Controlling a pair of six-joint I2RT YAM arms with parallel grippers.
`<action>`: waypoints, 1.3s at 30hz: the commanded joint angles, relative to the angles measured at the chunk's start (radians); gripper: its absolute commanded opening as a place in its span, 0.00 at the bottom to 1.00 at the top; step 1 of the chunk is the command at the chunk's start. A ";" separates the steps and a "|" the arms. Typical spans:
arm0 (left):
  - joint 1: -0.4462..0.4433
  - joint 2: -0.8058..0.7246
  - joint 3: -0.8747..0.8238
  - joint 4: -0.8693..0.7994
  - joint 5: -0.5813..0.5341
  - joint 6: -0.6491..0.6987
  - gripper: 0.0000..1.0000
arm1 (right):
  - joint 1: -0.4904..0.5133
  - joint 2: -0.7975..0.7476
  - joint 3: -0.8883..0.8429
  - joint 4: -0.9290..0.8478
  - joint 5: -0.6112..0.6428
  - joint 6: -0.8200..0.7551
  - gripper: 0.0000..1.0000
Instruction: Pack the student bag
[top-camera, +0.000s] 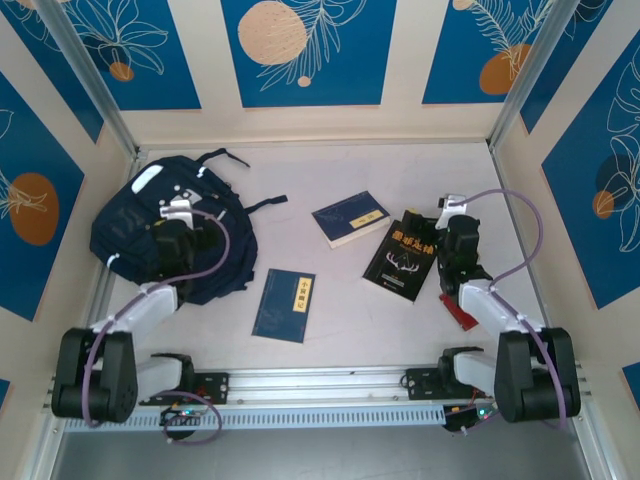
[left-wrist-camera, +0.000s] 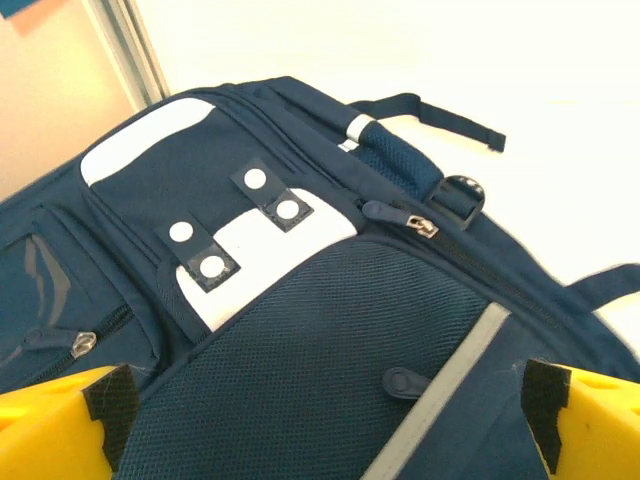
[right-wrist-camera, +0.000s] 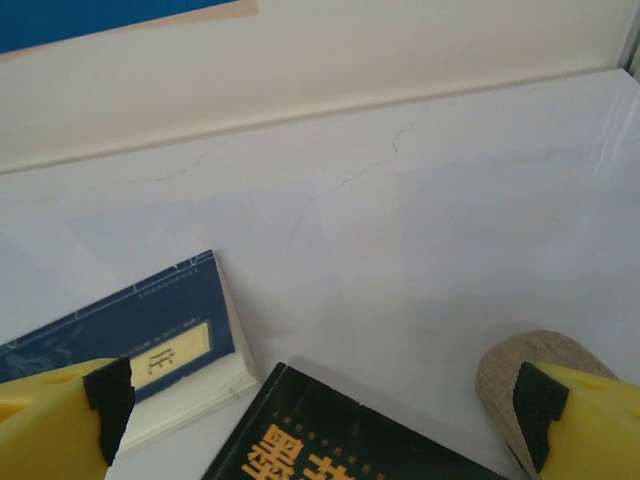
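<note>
Nearest of all: a dark-blue book (top-camera: 284, 305) flat on the tabletop (top-camera: 340, 335), about in the middle, well apart from both hands, and a small red thing (top-camera: 459, 313) under the right arm (top-camera: 500, 312), unclear what. A little further, on the right: the right hand (right-wrist-camera: 325, 400) with fingers (right-wrist-camera: 60, 410) spread wide, pinching nothing, hanging over one corner of a black book (top-camera: 404, 262); beside one finger a round beige thing (right-wrist-camera: 515, 365), cropped, hard to identify. On the left at about the same depth: the left hand (left-wrist-camera: 327, 400), also spread wide and empty, poised low over the student bag (left-wrist-camera: 150, 190), contact with the fabric not possible to judge. Bag lying front side up in the far-left part of the tabletop; main zipper seemingly closed, with a zipper pull (left-wrist-camera: 424, 226) just ahead of that hand. Probably the step in hand: opening the bag before loading any book. To do it well, aim at the pull and not at the mesh pocket (left-wrist-camera: 300, 340), pinch the tab itself, then draw along the curve of the zipper rather than upward, to avoid bunching of the soft fabric. Better to open wide, given the stiff, broad look of the books. Furthest, near the middle: a second blue book (top-camera: 350, 217), tilted, just beside the black one.
</note>
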 joint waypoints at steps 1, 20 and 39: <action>-0.010 -0.073 0.144 -0.411 0.049 -0.168 1.00 | 0.017 -0.086 0.104 -0.282 0.052 0.141 0.99; -0.007 0.517 0.741 -0.834 0.105 -0.481 0.92 | 0.062 0.227 0.507 -0.772 -0.333 0.365 0.97; -0.238 0.987 1.086 -0.890 0.383 -0.569 0.72 | 0.148 0.371 0.558 -0.834 -0.343 0.367 0.92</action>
